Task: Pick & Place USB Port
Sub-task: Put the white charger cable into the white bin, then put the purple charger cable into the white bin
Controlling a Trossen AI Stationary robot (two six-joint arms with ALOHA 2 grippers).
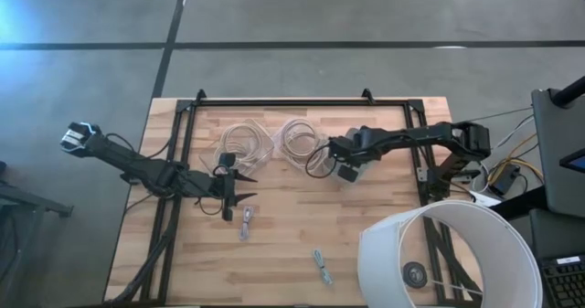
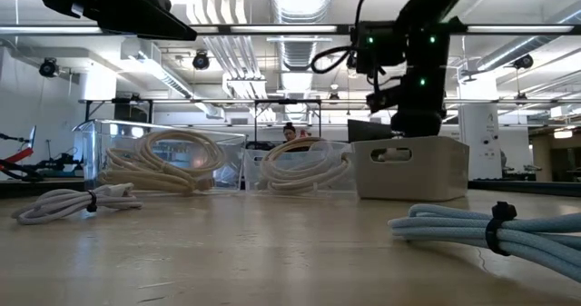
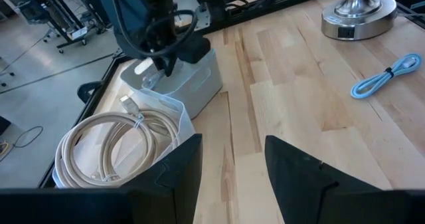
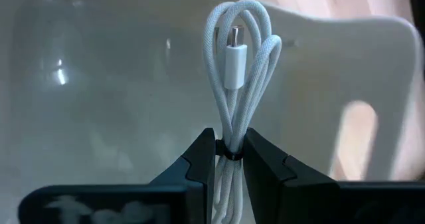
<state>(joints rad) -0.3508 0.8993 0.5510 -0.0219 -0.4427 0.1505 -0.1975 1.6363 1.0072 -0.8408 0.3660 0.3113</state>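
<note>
Right wrist view showed the right gripper (image 4: 229, 159) pinching a white cable (image 4: 238, 64) over the bin (image 4: 99, 91), release seemingly due next, while the left gripper (image 3: 229, 161) waited open over the table (image 3: 299, 104).

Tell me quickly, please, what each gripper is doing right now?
Left gripper: open, holding nothing, above the table.
Right gripper: closed on a bundled white cable, over the white bin.

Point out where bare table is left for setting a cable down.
Free: the wood between the grey cable and the blue cable, and left of the white lamp shade. Crowded: the back, with clear bins and white bin.
</note>
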